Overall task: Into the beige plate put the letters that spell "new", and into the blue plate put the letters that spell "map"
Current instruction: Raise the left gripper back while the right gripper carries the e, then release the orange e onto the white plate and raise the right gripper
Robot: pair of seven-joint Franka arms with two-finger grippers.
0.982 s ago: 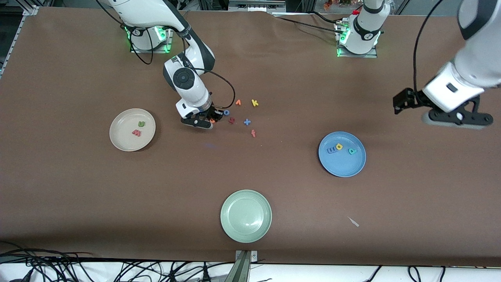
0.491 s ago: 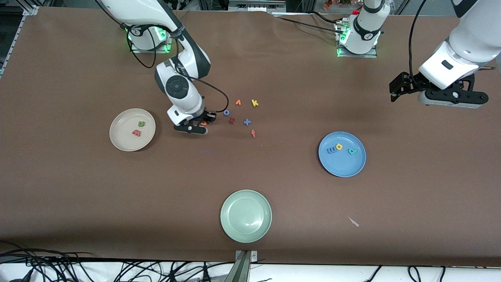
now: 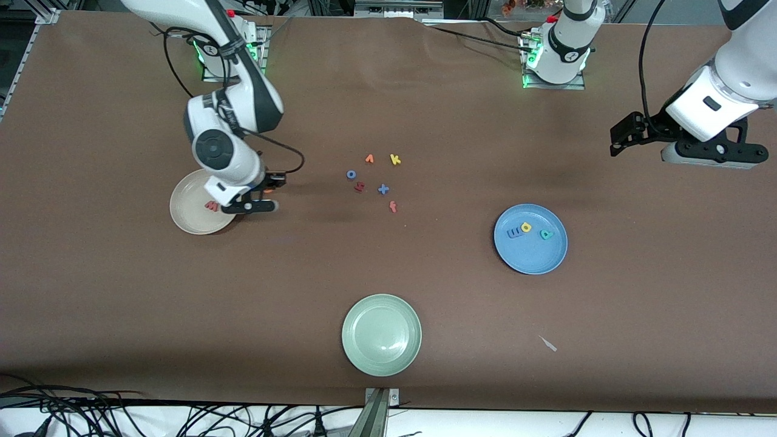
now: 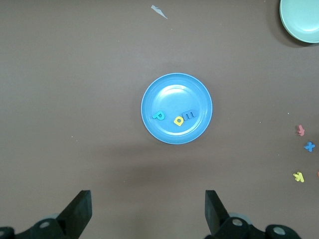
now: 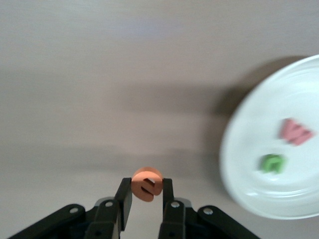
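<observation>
You will find the brown surface carries three plates. Taking the beige plate as your landmark: the right gripper hangs just off its rim on the side toward the loose letters, jaws pinched on the orange e. Only the right wrist view lets you see that grip plainly, and it alone shows the green n in the plate; from the front the arm covers the n and leaves you just the pink-red w. The blue plate lies well apart toward the left arm's end, holding the m, a and p. The left gripper waits high above that end, jaws spread wide.
</observation>
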